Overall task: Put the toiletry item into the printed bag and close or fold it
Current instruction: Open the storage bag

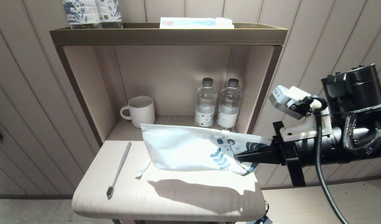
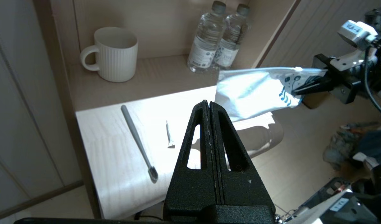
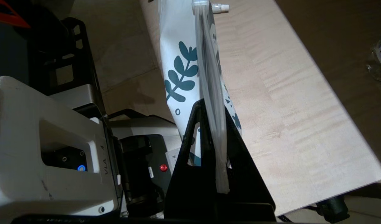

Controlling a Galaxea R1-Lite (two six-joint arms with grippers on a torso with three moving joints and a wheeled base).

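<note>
The right end effector (image 1: 240,157) is clamped on the printed end of the printed bag (image 1: 184,147), its fingers pinching the pouch's edge and holding it lifted above the counter (image 1: 178,199); the bag's far corner hangs low at about 9 o'clock from the grip. The toothbrush (image 1: 118,171) lies flat on the counter at 9 o'clock from the bag, apart from it, bristles toward the front edge. A short pale strip (image 1: 143,169) lies between them. The left end effector (image 2: 210,105) hovers clear of the counter, fingers pressed together, holding nothing.
</note>
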